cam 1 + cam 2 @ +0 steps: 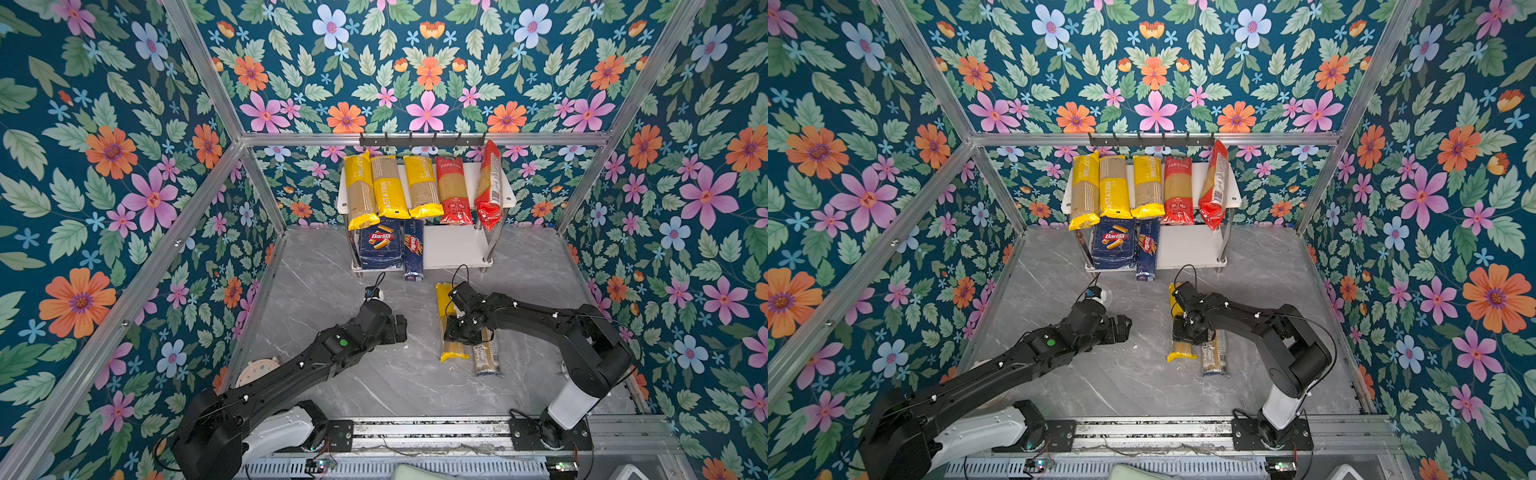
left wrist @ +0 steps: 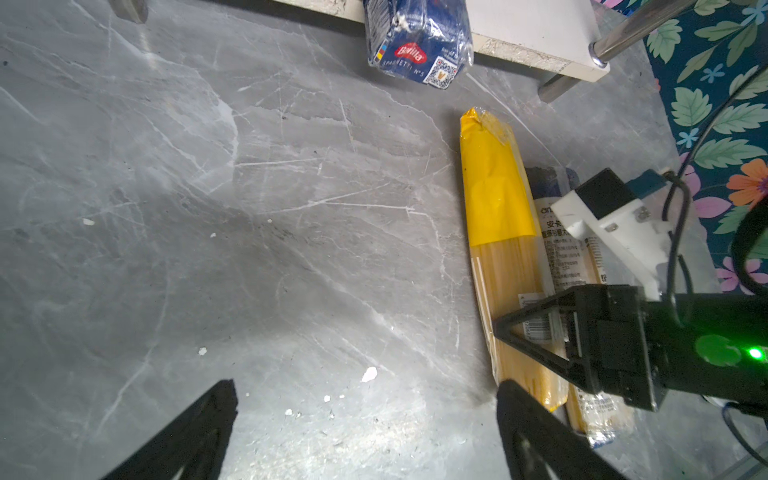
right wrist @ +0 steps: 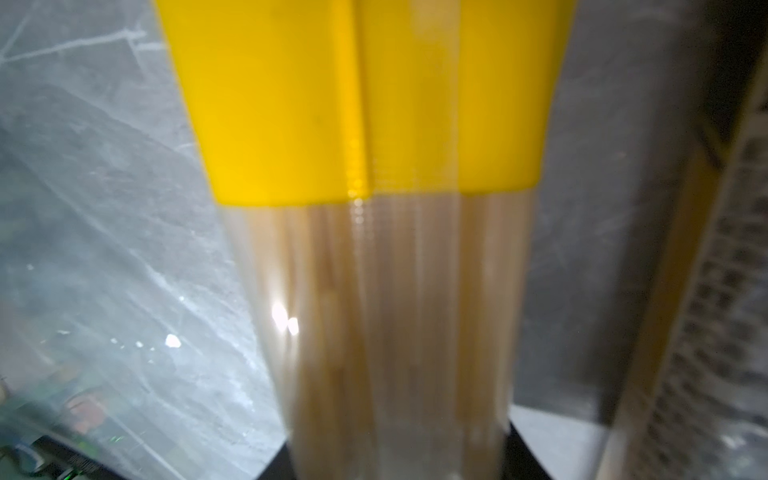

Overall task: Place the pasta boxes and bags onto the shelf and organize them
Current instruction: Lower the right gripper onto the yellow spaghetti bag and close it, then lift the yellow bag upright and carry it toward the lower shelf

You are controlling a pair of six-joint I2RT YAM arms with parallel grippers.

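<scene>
The right end effector (image 1: 454,332) is clamped across the middle of a yellow bag (image 2: 494,199). That bag lies on the desk (image 1: 365,374) in front of the shelf (image 1: 457,245), with a clear bag (image 1: 486,357) just beside it. The left end effector (image 2: 365,386) hangs over the desk nearby, jaws spread wide, gripping nothing. The pasta box (image 1: 380,245) sits on the shelf's lower board.
</scene>
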